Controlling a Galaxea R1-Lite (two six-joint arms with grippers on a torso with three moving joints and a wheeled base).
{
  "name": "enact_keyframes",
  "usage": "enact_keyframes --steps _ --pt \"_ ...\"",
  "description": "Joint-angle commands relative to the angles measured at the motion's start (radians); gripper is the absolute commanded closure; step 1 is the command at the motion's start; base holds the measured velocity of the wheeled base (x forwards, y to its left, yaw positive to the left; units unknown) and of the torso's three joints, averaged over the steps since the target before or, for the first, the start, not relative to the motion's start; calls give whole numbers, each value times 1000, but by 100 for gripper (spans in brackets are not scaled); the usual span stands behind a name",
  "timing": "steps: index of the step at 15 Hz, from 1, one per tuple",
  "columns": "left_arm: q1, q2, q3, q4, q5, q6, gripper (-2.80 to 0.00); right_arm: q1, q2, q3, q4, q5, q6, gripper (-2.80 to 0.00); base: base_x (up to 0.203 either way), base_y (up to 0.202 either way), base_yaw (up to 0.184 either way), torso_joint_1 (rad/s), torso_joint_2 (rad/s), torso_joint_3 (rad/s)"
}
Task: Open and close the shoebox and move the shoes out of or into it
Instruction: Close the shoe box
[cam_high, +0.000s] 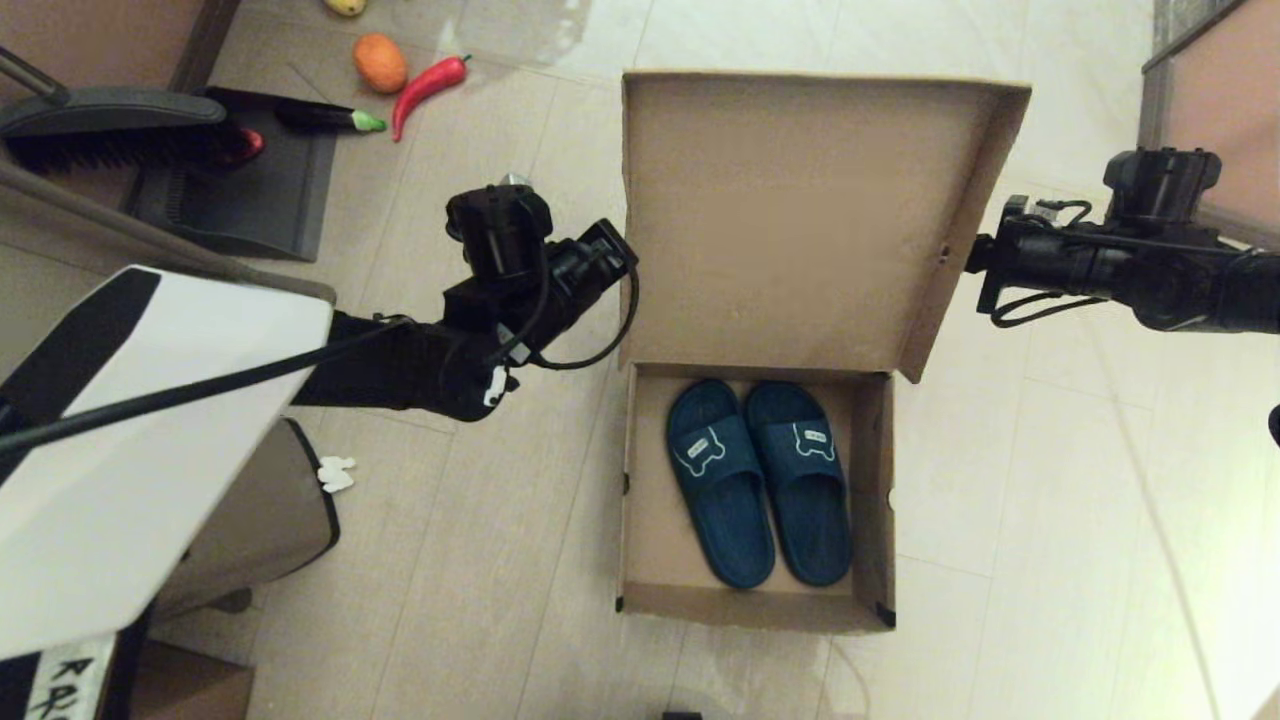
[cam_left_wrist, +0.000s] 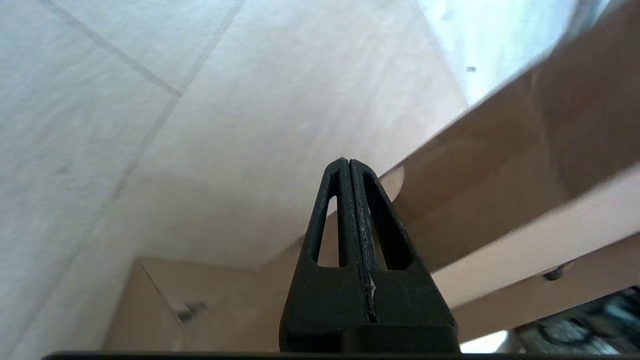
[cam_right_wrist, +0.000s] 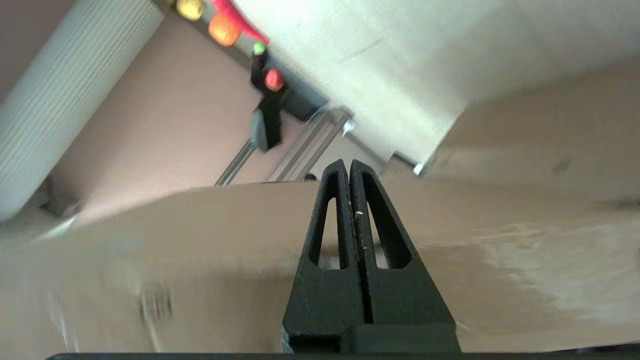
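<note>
While the shoebox (cam_high: 760, 480) stands open holding the shoes (cam_high: 760, 480), left pincer (cam_left_wrist: 348, 165) and right pincer (cam_right_wrist: 348, 167), both pressed closed and empty, flank its lid.

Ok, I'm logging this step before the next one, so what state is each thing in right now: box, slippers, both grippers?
Large brown cardboard shoebox: open, hinged lid raised upright.
Dark teal rubber slide slippers: both inside the shoebox, side by side, straps up.
Left gripper: shut, empty, beside the lid's left edge.
Right gripper: shut, empty, beside the lid's right edge.
</note>
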Motion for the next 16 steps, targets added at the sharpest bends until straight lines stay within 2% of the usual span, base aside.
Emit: enact_keyframes --steps 1,3,7,9,16 --pt "-19 -39 -6 2 1 -3 0 -12 -16 0 -2 22 11 0 0 0 0 0 0 0" --pt "-32 -57 -7 16 1 -3 0 -27 -29 2 -2 39 19 0 0 0 0 0 0 0" --pt "-44 -93 -7 25 1 -3 0 -74 -52 2 -3 143 39 0 0 0 0 0 0 0" --pt "-48 -116 -3 40 1 -4 0 -91 -62 2 -5 192 80 0 0 0 0 0 0 0" --pt "-73 -136 1 45 4 -5 0 -98 -90 17 -2 334 123 0 0 0 0 0 0 0"
